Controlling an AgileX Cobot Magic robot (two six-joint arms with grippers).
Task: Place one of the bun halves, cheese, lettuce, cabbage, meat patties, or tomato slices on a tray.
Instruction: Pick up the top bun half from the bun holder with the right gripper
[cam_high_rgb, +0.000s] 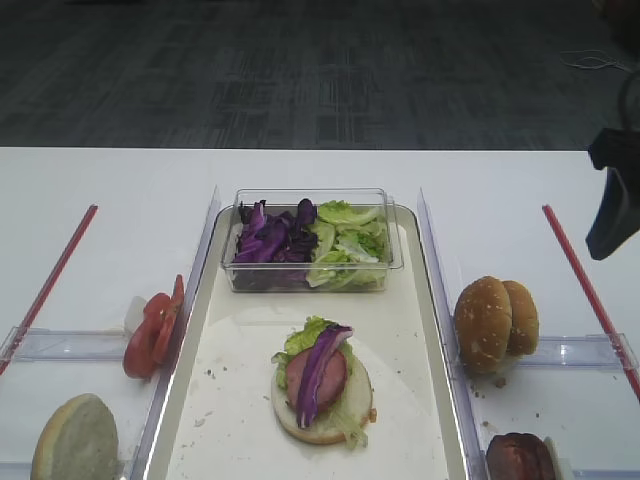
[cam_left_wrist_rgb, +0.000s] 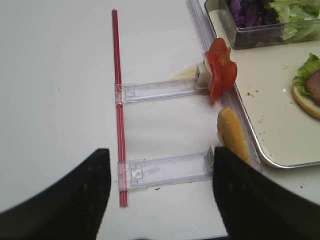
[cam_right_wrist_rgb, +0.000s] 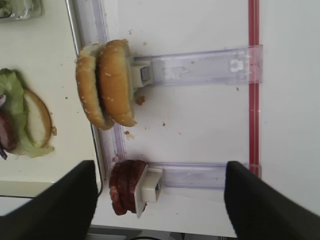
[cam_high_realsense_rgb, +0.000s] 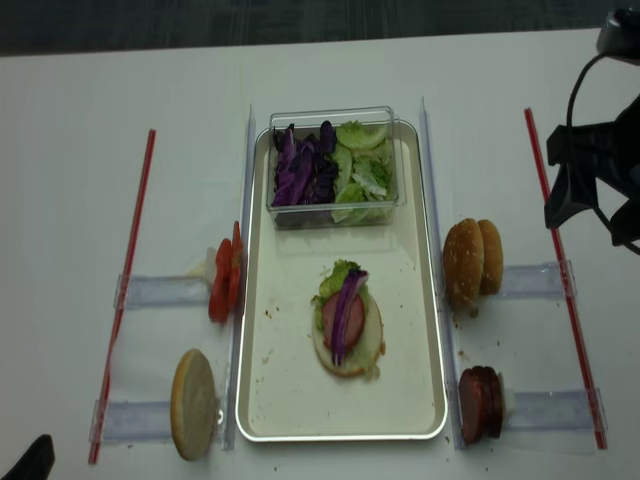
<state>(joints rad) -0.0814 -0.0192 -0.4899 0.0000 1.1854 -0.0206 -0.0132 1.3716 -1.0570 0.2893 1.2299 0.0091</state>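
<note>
So the right hand (cam_high_realsense_rgb: 600, 200) was hovering off to the right side of the desk (cam_high_rgb: 100, 200) with its fingers spread apart and nothing in them, while the left hand (cam_left_wrist_rgb: 160, 200) hovered high over the left side, also spread wide and empty. The sesame bun halves (cam_high_rgb: 495, 322) stood on edge in their holder just right of the tray (cam_high_rgb: 425, 330), meat patties (cam_high_realsense_rgb: 480, 403) nearer the front and tomato slices (cam_high_rgb: 152, 330) on the left side, with a half-built burger (cam_high_rgb: 320, 385) already on the liner. Honestly my worry was the two bun tops standing pressed together: a sloppy pinch could've grabbed both or tipped one over onto the desk.
</note>
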